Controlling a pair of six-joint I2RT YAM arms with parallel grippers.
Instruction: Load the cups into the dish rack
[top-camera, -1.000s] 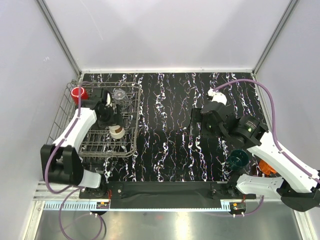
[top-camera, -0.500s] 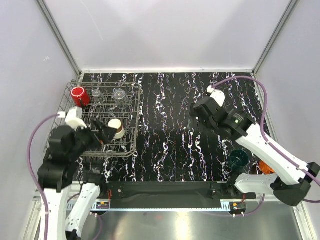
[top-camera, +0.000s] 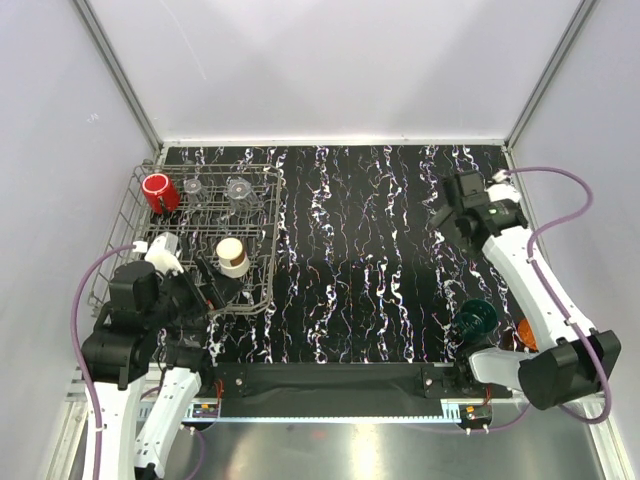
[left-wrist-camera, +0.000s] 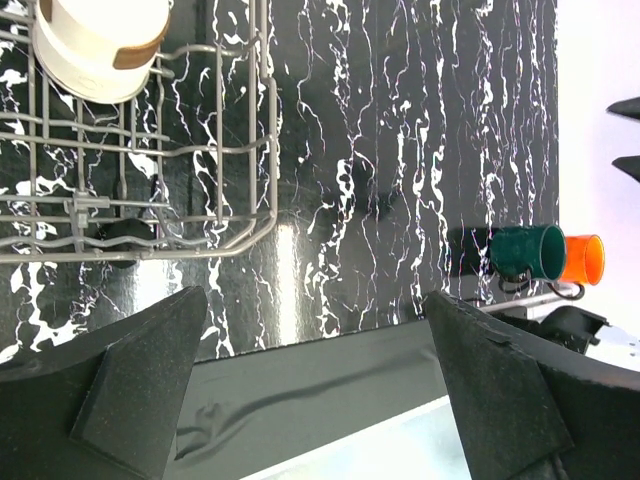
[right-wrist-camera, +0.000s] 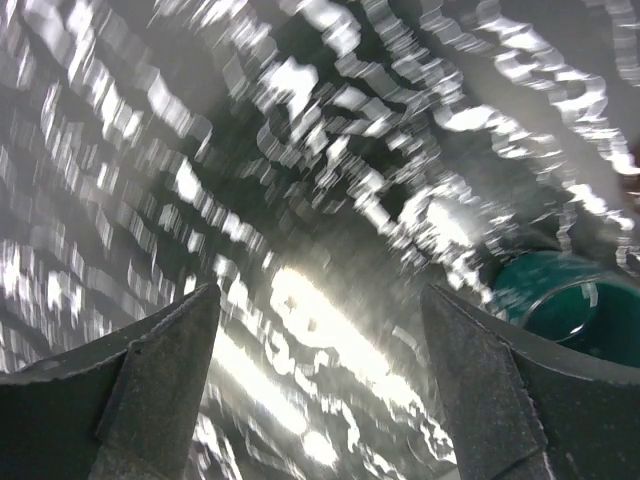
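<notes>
- The red cup, a clear cup, a second clear cup and the cream cup sit inside the dish rack.
- The dark green cup and the orange cup stand on the desk, well right of the rack.
- The left fingers and right fingers are spread wide and empty.

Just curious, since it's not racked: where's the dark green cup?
Overhead, the dark green cup is on the table's near right corner, beside the orange cup, across from the dish rack.

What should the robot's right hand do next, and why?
Probably swing the open, empty right hand toward the dark green cup, which sits on the table beside the orange cup. Both are outside the dish rack, and the green one shows in the right wrist view.
</notes>
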